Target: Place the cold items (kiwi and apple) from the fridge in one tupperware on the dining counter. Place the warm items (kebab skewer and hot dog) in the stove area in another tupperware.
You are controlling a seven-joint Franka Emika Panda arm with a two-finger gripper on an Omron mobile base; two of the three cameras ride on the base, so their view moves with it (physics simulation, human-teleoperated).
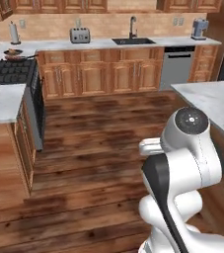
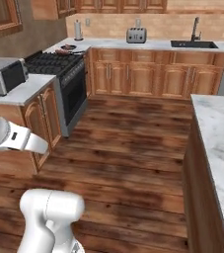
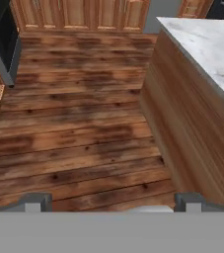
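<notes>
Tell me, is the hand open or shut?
Open: the hand has its two fingertips far apart over bare floor, holding nothing.

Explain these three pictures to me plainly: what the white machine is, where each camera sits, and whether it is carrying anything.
This is a computer-rendered kitchen. The white machine is a robot arm on a driving base. Two cameras ride on that base behind the arm, one to its left and one to its right, so they show the same room from two sides: a stove on the left, a far counter with a toaster and a sink, and a marble dining counter on the right. The third camera sits on the hand and looks down at the wooden floor. The gripper has its two dark tips standing wide apart, with nothing between them, so it carries nothing.
</notes>
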